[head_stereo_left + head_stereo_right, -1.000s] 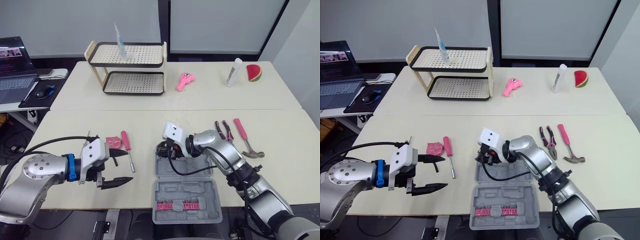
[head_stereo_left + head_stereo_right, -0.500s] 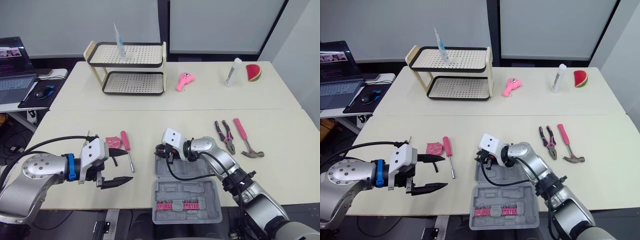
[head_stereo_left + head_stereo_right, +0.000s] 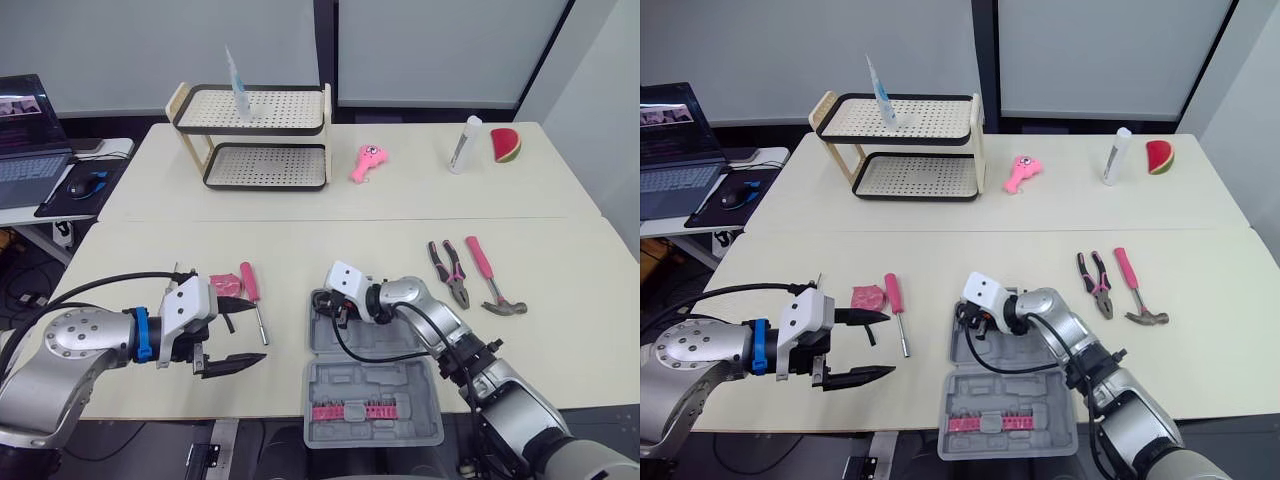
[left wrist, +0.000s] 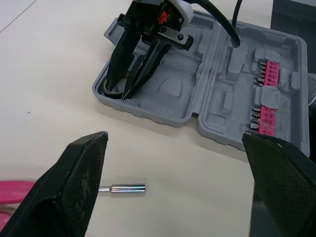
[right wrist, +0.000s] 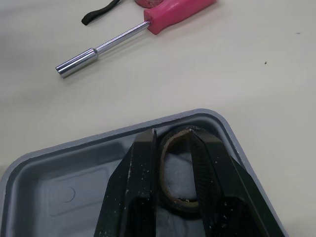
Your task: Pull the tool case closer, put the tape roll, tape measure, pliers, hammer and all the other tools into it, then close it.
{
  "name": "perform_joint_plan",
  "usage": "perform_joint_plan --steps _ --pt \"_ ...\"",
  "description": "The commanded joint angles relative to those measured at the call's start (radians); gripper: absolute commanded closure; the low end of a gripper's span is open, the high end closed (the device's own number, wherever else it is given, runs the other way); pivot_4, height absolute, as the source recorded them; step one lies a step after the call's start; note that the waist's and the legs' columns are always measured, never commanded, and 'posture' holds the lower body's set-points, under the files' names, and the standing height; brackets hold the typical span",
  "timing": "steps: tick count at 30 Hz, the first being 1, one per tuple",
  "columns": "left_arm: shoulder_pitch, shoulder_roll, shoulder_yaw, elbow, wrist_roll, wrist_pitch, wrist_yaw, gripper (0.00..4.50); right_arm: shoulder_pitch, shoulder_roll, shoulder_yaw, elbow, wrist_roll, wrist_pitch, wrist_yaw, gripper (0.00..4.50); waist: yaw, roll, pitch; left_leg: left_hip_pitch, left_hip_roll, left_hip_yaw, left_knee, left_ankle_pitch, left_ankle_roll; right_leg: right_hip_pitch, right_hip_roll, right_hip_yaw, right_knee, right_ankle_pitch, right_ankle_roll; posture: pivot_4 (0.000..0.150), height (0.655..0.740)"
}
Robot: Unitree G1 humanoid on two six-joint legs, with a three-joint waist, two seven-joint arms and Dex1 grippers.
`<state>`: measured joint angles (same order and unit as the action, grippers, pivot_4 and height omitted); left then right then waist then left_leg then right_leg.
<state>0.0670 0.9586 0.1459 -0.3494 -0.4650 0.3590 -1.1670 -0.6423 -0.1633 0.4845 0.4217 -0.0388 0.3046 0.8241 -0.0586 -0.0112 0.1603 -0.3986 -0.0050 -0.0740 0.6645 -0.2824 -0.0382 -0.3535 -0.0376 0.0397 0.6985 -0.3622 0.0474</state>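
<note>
The grey tool case lies open at the table's front centre, a strip of pink bits in its near half. My right gripper reaches into the far-left corner of the case, part open at the brown tape roll, which rests in that corner pocket. My left gripper hovers open and empty to the left of the case. Just beyond it lie a pink screwdriver and a pink tape measure. Pliers and a pink-handled hammer lie right of the case.
A two-tier rack stands at the back left, with a pink toy, a white bottle and a watermelon slice along the back. A laptop sits on a side table at the far left.
My right gripper has sunk lower into the case's far-left corner with the tape roll, its wrist dropping toward the table. The left arm has not moved.
</note>
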Motion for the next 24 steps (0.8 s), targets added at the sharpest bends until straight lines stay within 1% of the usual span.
perform_joint_plan --steps 1,7,13,24 --pt "0.008 0.002 0.037 -0.014 0.000 -0.024 0.002 0.00 -0.012 -0.007 -0.019 0.064 -0.020 -0.019 -0.005 3.50 0.000 0.000 0.000 0.000 0.000 0.000 0.000 0.000 0.000 0.000 0.000 0.000 0.000 0.000 0.000 0.150 0.7290" --pt "0.018 0.002 0.036 -0.014 0.005 -0.035 0.007 0.00 -0.008 -0.024 -0.007 0.098 -0.048 -0.091 0.009 3.50 0.002 0.000 0.000 0.001 0.000 0.000 0.000 0.000 0.000 0.001 0.000 0.000 0.000 0.000 0.000 0.150 0.7290" --pt "0.022 0.001 0.037 -0.019 0.002 -0.033 0.013 0.00 0.029 -0.021 -0.049 0.010 0.020 -0.108 0.088 3.50 0.004 0.000 0.000 0.000 -0.001 0.000 0.000 0.000 0.000 0.001 0.000 0.000 0.000 0.000 0.000 0.150 0.7290" --pt "0.016 -0.001 0.036 -0.017 -0.007 -0.029 0.020 0.00 0.033 -0.005 -0.107 -0.021 0.063 -0.124 0.099 3.50 0.000 0.000 0.000 0.000 0.000 0.000 0.000 0.000 0.000 0.000 0.000 0.000 0.000 0.000 0.000 0.150 0.7290"
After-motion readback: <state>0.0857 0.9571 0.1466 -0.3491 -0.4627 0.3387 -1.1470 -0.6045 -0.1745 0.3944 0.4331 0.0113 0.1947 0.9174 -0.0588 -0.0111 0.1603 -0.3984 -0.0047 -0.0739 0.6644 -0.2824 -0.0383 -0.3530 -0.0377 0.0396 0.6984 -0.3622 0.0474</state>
